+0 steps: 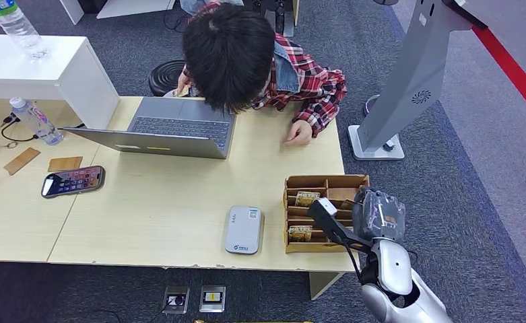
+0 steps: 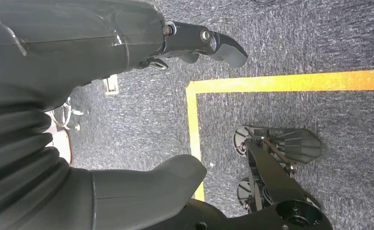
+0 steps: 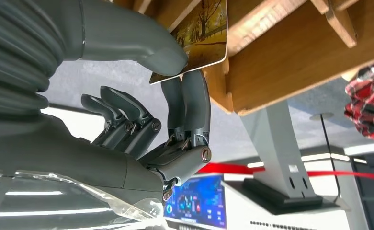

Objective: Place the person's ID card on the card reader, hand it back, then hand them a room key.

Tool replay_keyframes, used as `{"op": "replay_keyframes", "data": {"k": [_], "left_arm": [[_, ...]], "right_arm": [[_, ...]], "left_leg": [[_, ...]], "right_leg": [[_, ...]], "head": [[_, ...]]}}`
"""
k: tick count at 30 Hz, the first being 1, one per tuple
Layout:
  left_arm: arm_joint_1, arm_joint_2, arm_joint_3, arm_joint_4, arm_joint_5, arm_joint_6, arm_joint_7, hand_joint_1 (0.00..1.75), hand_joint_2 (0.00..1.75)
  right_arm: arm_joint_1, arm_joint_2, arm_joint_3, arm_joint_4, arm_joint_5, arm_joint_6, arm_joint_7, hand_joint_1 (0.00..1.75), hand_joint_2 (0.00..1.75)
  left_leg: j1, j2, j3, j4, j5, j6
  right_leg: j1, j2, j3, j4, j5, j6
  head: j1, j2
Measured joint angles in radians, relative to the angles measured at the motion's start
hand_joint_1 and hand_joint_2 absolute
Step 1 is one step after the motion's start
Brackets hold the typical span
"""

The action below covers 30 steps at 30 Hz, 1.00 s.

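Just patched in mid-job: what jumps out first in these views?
The right hand at the wooden card box on the table's right end, pinching a room key card. Across the table, a person in a plaid shirt bends low beside an open laptop.

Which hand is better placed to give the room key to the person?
The right hand: it already pinches a key card at the wooden box on the table. The left hand hangs over the floor.
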Motion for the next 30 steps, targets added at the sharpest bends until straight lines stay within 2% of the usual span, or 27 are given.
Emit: {"op": "replay_keyframes", "data": {"k": [7,13,19,24,28,30], "left_arm": [[0.000,0.000,0.000,0.000,0.008,0.001,0.000,0.00,1.75],[0.000,0.000,0.000,0.000,0.011,0.000,-0.003,0.00,1.75],[0.000,0.000,0.000,0.000,0.013,0.000,-0.008,0.00,1.75],[0.000,0.000,0.000,0.000,0.012,-0.001,-0.008,0.00,1.75],[0.000,-0.001,0.000,0.000,0.006,-0.002,-0.009,0.00,0.00],[0.000,-0.001,0.000,0.000,0.001,-0.003,-0.011,0.00,0.00]], "right_arm": [[-0.020,-0.010,-0.001,-0.072,0.104,0.022,0.004,1.75,1.75],[-0.067,-0.023,-0.001,-0.201,0.191,0.068,0.000,1.75,1.75],[-0.096,-0.029,0.001,-0.300,0.209,0.089,-0.004,1.75,1.75],[-0.100,-0.029,0.008,-0.322,0.197,0.059,-0.018,1.75,1.75],[-0.118,-0.023,0.016,-0.326,0.149,0.031,-0.047,1.75,1.75],[-0.130,-0.014,0.021,-0.322,0.115,0.020,-0.060,1.75,1.75]], "left_leg": [[0.000,0.000,0.000,0.000,0.000,0.000],[0.000,0.000,0.000,0.000,0.000,0.000],[0.000,0.000,0.000,0.000,0.000,0.000],[0.000,0.000,-0.001,0.000,0.000,0.000],[0.000,0.000,-0.001,0.000,0.000,0.000],[0.000,0.000,-0.001,0.000,0.000,0.000]], "right_leg": [[0.000,0.000,0.000,0.000,0.000,0.000],[0.000,0.000,0.000,0.000,0.000,0.000],[0.000,0.000,0.000,0.000,0.000,0.000],[0.000,0.000,0.000,0.000,0.000,0.000],[0.000,0.000,0.000,0.000,0.000,0.000],[0.000,0.000,0.000,0.000,0.000,0.000]], "head": [[0.000,0.000],[0.000,0.000],[0.000,0.000],[0.000,0.000],[0.000,0.000],[0.000,0.000]]}}
